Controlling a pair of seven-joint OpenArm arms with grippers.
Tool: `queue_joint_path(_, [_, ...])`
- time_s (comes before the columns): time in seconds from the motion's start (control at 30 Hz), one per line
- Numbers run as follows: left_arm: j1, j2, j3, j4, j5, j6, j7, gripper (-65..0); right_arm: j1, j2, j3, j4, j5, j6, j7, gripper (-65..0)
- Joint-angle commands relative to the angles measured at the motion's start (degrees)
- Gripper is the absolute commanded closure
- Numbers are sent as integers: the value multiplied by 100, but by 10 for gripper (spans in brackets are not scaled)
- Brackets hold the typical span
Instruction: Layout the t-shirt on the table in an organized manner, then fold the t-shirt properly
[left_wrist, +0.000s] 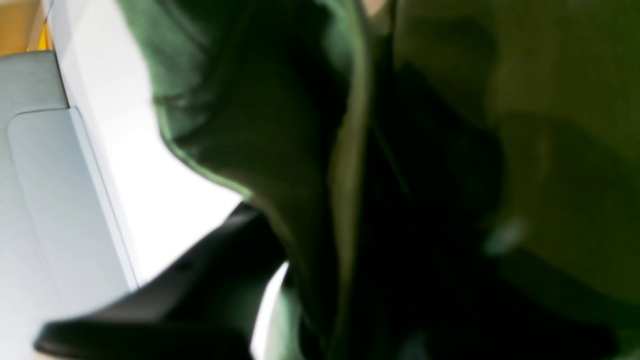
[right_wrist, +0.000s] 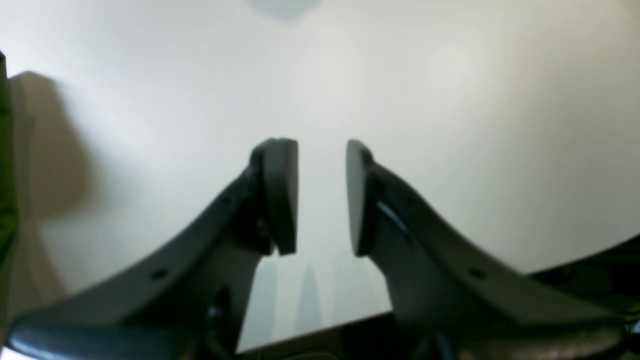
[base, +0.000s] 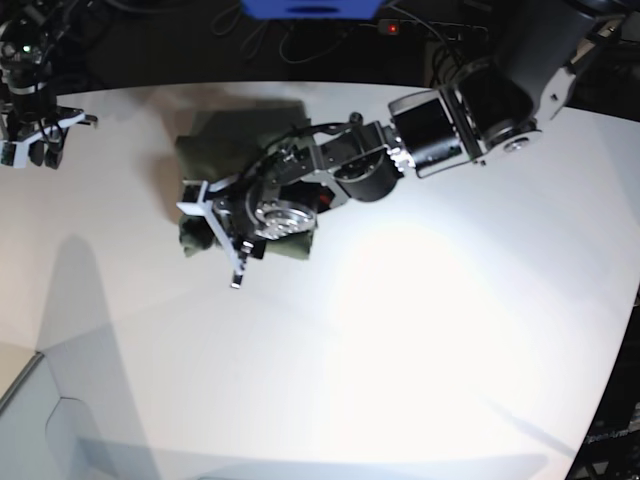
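Observation:
The olive-green t-shirt (base: 245, 150) lies folded into a small packet on the white table (base: 400, 350), left of the middle. My left gripper (base: 215, 235) is at the packet's left front edge. In the left wrist view the t-shirt (left_wrist: 525, 150) fills most of the frame and runs between the jaws. Both dark fingers show in part. My right gripper (base: 30, 155) hovers at the table's far left, away from the shirt. In its wrist view the right gripper (right_wrist: 321, 197) is a little open and empty over the bare table (right_wrist: 450, 100).
The table's curved edge (base: 30, 370) runs at the lower left, with a grey moulded panel beyond it. Cables and a blue object (base: 310, 8) lie behind the table's far edge. The left arm's bulky links (base: 450, 120) reach over the table from the upper right.

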Motion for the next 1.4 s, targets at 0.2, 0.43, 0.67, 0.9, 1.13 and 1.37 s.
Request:
queue_joint_path(0.2, [-216, 22, -74, 185, 47, 65, -35, -356, 18, 54, 8, 103, 79, 23, 163, -174])
queue_joint_path(0.43, [-287, 4, -566, 651, 56, 30, -35, -355, 35, 54, 8, 103, 79, 23, 163, -174])
queue_joint_path(0.67, [-287, 4, -742, 721, 557, 30, -35, -355, 53, 54, -1, 103, 79, 23, 163, -174])
queue_joint_path(0.9, [-287, -5, -751, 704, 557, 21, -35, -354, 62, 54, -1, 94, 79, 23, 163, -174])
queue_joint_path(1.13, [-251, -154, -1551, 1038, 539, 21, 212, -353, 62, 54, -1, 85, 79, 23, 163, -174])
queue_joint_path(1.37, [496, -303, -4012, 1891, 530, 21, 212, -317, 70, 54, -1, 94, 88, 23, 163, -117])
